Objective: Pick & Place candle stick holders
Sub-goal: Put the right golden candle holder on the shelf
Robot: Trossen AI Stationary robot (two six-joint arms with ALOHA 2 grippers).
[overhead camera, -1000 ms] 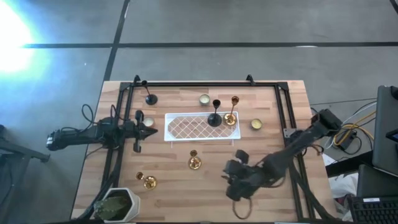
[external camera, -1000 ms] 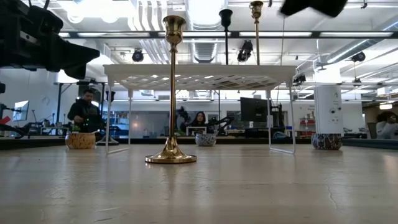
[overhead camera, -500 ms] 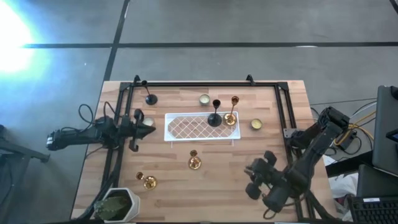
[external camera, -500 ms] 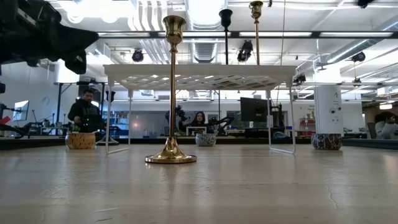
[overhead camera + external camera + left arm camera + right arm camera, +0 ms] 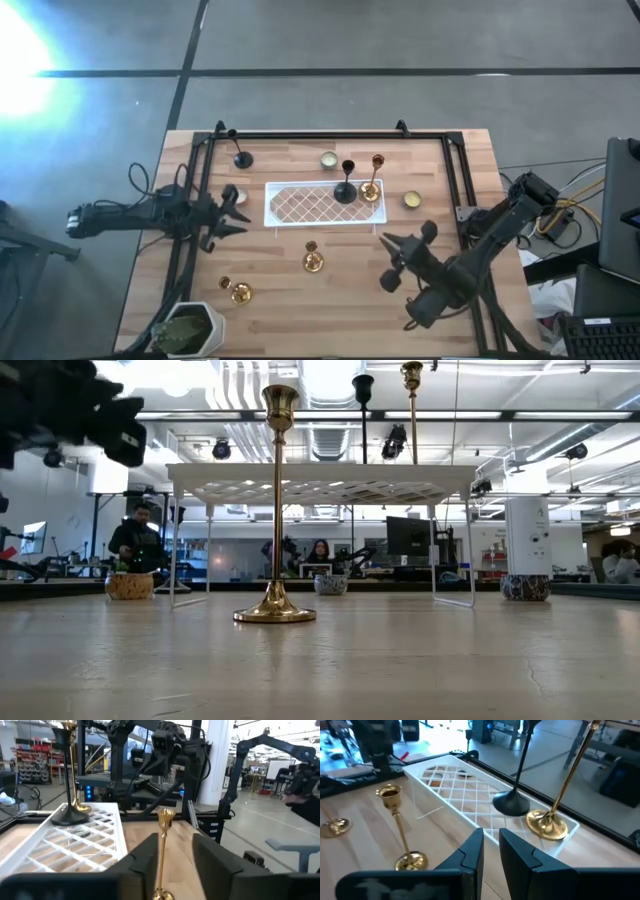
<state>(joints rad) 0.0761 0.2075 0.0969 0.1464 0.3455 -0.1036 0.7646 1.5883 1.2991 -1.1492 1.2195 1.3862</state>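
A white lattice tray (image 5: 322, 204) carries a black candle stick holder (image 5: 345, 190) and a gold one (image 5: 370, 189), both upright on their round bases. Another gold holder (image 5: 313, 261) stands on the table nearer me, a third (image 5: 240, 292) near the left front, and a black one (image 5: 243, 158) at the far left. My left gripper (image 5: 238, 212) hovers open left of the tray, looking along the table at the gold holder (image 5: 162, 845). My right gripper (image 5: 395, 250) hangs right of that holder, fingers a narrow gap apart (image 5: 491, 832), holding nothing.
Pale tealight candles (image 5: 329, 159) (image 5: 412, 200) lie beside the tray. A potted plant (image 5: 190, 328) stands at the near left corner. A black frame (image 5: 330, 135) runs along the table's far and side edges. The tray stands raised on thin legs (image 5: 436, 540).
My left gripper has opened and risen a little. My right arm has risen and moved toward the table's far side, and its gripper has turned toward the tray and holders, going out of the low view's top.
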